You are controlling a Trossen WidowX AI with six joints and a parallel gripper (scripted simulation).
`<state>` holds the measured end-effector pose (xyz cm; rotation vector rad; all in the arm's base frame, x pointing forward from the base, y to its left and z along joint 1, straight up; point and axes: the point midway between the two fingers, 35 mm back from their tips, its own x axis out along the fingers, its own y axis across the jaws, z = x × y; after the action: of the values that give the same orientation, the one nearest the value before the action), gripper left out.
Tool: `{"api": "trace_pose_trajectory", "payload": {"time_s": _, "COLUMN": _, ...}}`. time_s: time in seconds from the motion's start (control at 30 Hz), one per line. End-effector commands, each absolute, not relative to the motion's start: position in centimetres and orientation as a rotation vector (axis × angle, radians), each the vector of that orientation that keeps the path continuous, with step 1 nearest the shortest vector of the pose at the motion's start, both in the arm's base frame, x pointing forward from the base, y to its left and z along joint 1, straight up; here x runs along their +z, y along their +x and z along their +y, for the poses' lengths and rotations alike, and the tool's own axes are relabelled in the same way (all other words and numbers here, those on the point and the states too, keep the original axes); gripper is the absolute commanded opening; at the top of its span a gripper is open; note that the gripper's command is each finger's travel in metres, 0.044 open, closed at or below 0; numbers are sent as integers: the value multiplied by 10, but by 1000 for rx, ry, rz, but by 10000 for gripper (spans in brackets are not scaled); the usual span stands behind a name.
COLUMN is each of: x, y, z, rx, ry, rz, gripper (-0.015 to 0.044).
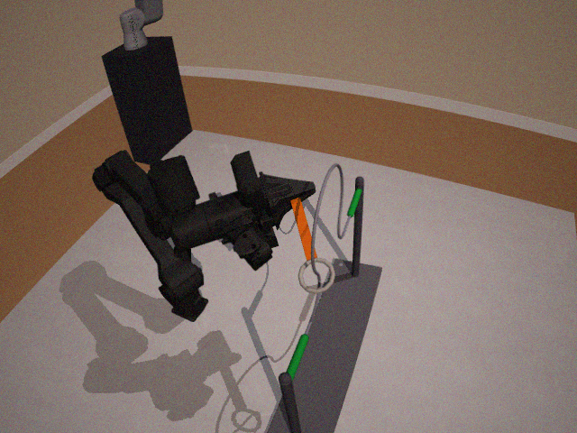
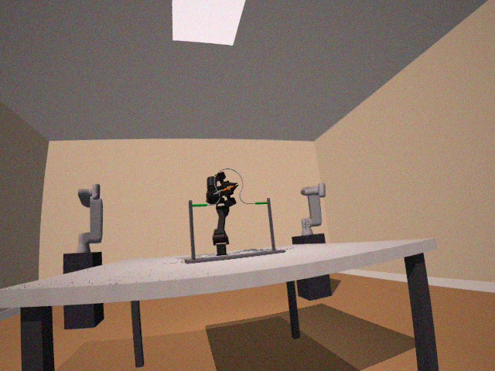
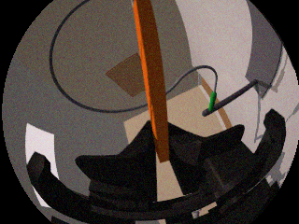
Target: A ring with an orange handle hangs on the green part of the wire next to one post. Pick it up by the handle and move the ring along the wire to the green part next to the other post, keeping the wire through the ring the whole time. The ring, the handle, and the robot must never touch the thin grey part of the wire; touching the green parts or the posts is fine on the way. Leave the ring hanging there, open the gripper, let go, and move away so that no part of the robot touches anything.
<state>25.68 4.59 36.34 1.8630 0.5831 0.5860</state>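
Observation:
My gripper is shut on the orange handle at its upper end. In the top view the handle slopes down to the white ring. The thin grey wire passes through the ring, on the wire's middle stretch below its big loop. The far post carries a green part. The near post carries the other green part. The ring is out of the wrist view.
The posts stand on a dark grey base plate on the white table. A black pedestal with a grey arm stands behind the table; two such grey arms show in the exterior view.

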Motion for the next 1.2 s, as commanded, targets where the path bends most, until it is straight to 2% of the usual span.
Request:
{"api": "trace_pose_trajectory", "payload": {"time_s": 0.0, "x": 372, "y": 257, "z": 43, "rx": 599, "ry": 1886, "rz": 584, "gripper": -150}}
{"api": "trace_pose_trajectory", "payload": {"time_s": 1.17, "x": 371, "y": 258, "z": 41, "rx": 498, "ry": 1571, "rz": 618, "gripper": -150}}
